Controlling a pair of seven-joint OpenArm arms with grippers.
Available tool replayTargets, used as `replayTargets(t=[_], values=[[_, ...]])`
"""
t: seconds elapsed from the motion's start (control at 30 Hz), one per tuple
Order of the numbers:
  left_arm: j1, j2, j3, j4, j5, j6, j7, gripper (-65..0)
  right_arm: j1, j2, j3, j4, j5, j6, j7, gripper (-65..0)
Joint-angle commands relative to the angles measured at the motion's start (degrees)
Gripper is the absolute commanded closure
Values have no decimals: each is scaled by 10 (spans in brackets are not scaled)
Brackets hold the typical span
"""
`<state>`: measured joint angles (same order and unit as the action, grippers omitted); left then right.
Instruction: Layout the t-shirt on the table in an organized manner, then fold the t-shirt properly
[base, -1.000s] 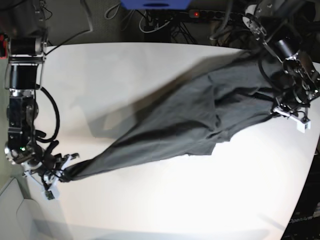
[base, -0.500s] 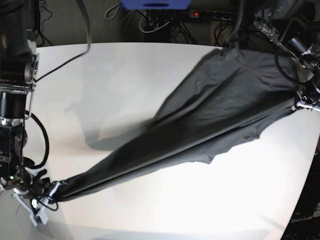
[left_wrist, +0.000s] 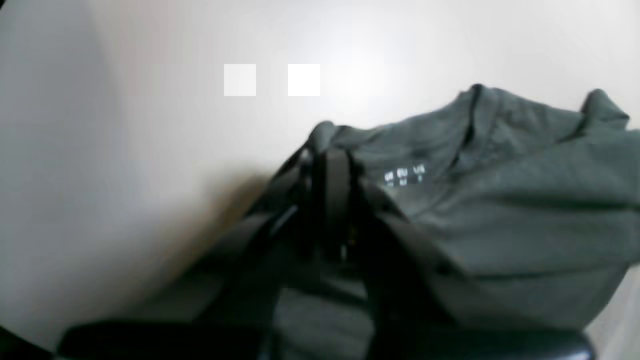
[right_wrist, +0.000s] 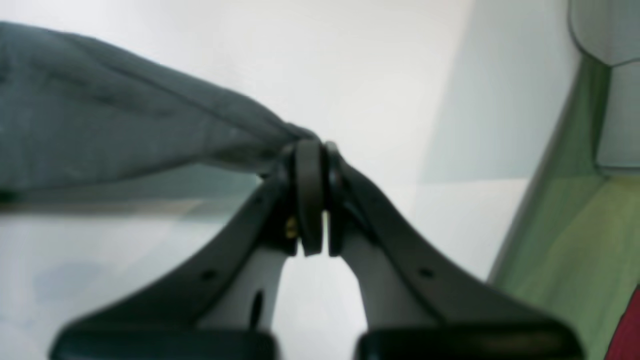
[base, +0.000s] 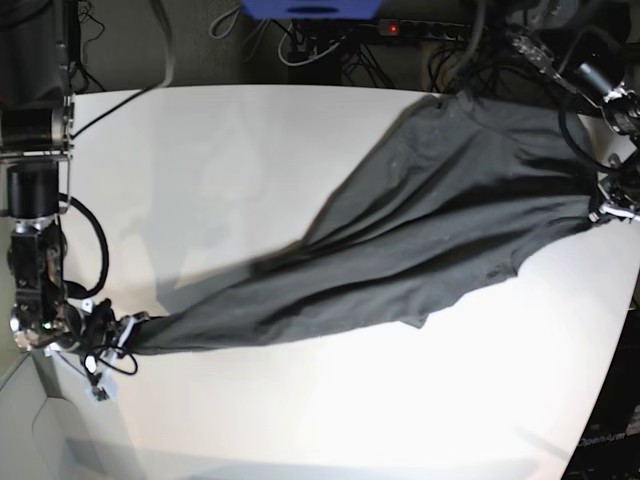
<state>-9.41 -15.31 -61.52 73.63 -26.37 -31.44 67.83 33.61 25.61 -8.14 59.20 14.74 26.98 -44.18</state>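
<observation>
The dark grey t-shirt is pulled taut in a long diagonal across the white table, from lower left to upper right. My right gripper is at the shirt's narrow lower-left end, shut on a bunched corner of cloth; in its wrist view the right gripper pinches that cloth. My left gripper holds the wide end at the table's right edge. Its own view shows the left gripper shut on the t-shirt near the collar, beside the small neck label.
Cables and a power strip lie behind the table's far edge, beside a blue object. A pale grey bin sits off the table's lower-left corner. Green floor shows past the table edge in the right wrist view.
The left gripper drew the wide end right and up, and the shirt went from slack to taut. The right gripper first dropped toward the near edge, then came back up a little.
</observation>
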Motion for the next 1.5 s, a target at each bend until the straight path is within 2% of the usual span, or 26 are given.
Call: replayTargets(t=[0.0, 0.1, 0.17, 0.33, 0.43, 0.6, 0.67, 0.73, 0.83, 0.97, 1.07, 1.23, 1.47], values=[[0, -13, 0, 26, -32, -2, -4, -9, 5, 15, 4, 7, -1, -3, 3, -2], [21, -13, 1, 65, -107, -3, 1, -14, -14, 19, 4, 7, 0, -3, 3, -44], [38, -13, 1, 90, -161, -3, 1, -49, -25, 22, 4, 7, 0, -3, 3, -85], [64, -13, 1, 128, -262, -2, 2, -252, -83, 35, 5, 63, 1, -3, 3, -172], [64, -13, 1, 131, -274, 2, 2, -339, -115, 35, 5, 119, -1, -3, 4, -186], [60, -13, 4, 121, -270, 1, -4, -352, -143, 35, 5, 172, -1, -3, 2, -189], [41, -13, 36, 100, -270, 3, -7, -352, -149, 34, 6, 172, -1, -3, -6, -189], [15, -14, 87, 68, -260, 3, -26, -352, -152, 33, 6, 172, -1, -3, -16, -189], [-35, -12, 170, 0, -208, 4, -99, -352, -162, 32, 6, 172, -1, -3, -15, -185], [-74, 18, 261, -97, -144, 4, -200, -352, -180, 34, 8, 172, -1, -3, -15, -185], [-98, 31, 278, -149, -109, 4, -230, -352, -187, 34, 31, 172, -1, -3, -14, -185], [-102, 37, 278, -188, -58, 5, -238, -352, -193, 35, 62, 172, -1, -3, -14, -185], [-101, 38, 282, -189, -8, 86, -260, -352, -195, 34, 92, 171, -1, -3, -14, -185]])
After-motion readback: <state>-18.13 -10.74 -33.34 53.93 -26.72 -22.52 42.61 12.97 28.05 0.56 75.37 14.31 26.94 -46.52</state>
